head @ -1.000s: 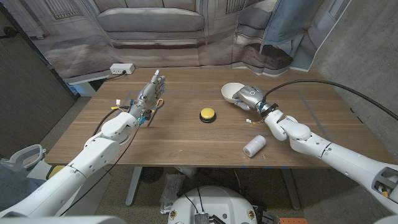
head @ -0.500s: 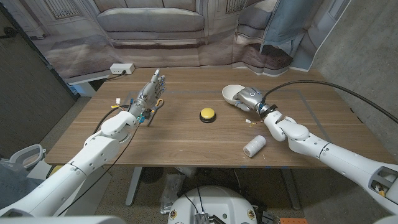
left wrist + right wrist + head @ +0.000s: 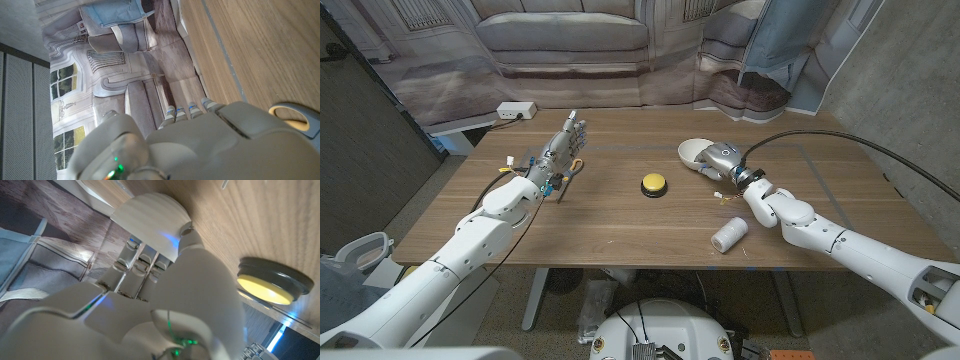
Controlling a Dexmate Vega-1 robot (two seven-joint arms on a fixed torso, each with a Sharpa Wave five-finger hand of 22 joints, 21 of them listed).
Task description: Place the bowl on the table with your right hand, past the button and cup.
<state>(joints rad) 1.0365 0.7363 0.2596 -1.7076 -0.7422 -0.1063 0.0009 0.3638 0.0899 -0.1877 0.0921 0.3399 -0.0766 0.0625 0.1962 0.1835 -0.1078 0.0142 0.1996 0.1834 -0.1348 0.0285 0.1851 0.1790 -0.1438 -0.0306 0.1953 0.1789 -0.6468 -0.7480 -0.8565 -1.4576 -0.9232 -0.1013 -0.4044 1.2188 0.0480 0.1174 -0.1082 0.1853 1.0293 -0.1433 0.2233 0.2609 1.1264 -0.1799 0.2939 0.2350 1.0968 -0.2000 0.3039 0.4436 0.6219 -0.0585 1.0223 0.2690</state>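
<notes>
On the left of the brown wooden desk the left robot hand stands with its fingers stretched out and apart, grasping nothing; a yellow-handled object lies on the wood just beside it, though the wrist view shows too little of it to say what it is. Near the desk's middle sits the round yellow button on its dark base. To its right, towards the far edge, the right robot hand grips the shallow white ribbed bowl, fingers over its rim; the bowl is at the desk surface, beyond the button, but whether it rests on the wood I cannot tell. Nearer the front edge, beside the right forearm, a small white cylindrical cup lies on its side
</notes>
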